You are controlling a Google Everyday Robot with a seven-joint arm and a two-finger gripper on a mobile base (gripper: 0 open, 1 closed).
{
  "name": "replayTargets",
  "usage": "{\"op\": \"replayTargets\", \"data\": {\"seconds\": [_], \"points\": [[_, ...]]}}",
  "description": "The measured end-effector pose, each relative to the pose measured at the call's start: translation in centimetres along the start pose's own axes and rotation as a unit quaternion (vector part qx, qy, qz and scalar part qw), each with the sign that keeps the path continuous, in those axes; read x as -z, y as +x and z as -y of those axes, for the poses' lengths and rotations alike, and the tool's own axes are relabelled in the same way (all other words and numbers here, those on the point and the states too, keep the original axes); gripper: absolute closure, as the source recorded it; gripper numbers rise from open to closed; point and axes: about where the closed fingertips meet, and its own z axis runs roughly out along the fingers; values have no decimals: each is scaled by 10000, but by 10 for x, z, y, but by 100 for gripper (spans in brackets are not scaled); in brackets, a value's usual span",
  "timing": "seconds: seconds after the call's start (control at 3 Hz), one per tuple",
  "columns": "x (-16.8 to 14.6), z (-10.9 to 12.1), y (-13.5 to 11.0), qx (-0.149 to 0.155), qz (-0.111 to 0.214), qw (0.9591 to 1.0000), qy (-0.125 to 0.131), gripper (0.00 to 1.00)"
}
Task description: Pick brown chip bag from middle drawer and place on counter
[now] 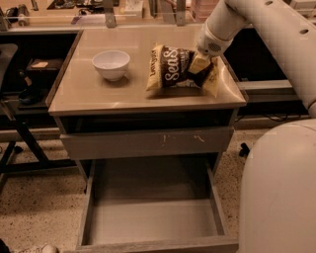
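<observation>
The brown chip bag (174, 70) rests on its edge on the beige counter (98, 91), at the right side, white "Sea Salt" script facing me. My gripper (201, 63) comes down from the white arm at the upper right and is opening at the bag's right end. The middle drawer (148, 222) is pulled open below, a grey box with low walls and a bare floor.
A white bowl (111, 64) stands on the counter left of the bag. A closed grey drawer face with pale scratches (148, 142) sits under the counter. A cluttered bench (98, 10) runs behind. My white base (281, 192) fills the lower right.
</observation>
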Motion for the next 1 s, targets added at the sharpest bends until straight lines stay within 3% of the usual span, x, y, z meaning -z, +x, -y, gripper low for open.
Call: {"op": "replayTargets", "data": {"seconds": [1.0], "points": [[0, 0, 0, 0, 0, 10000, -1, 12]]}}
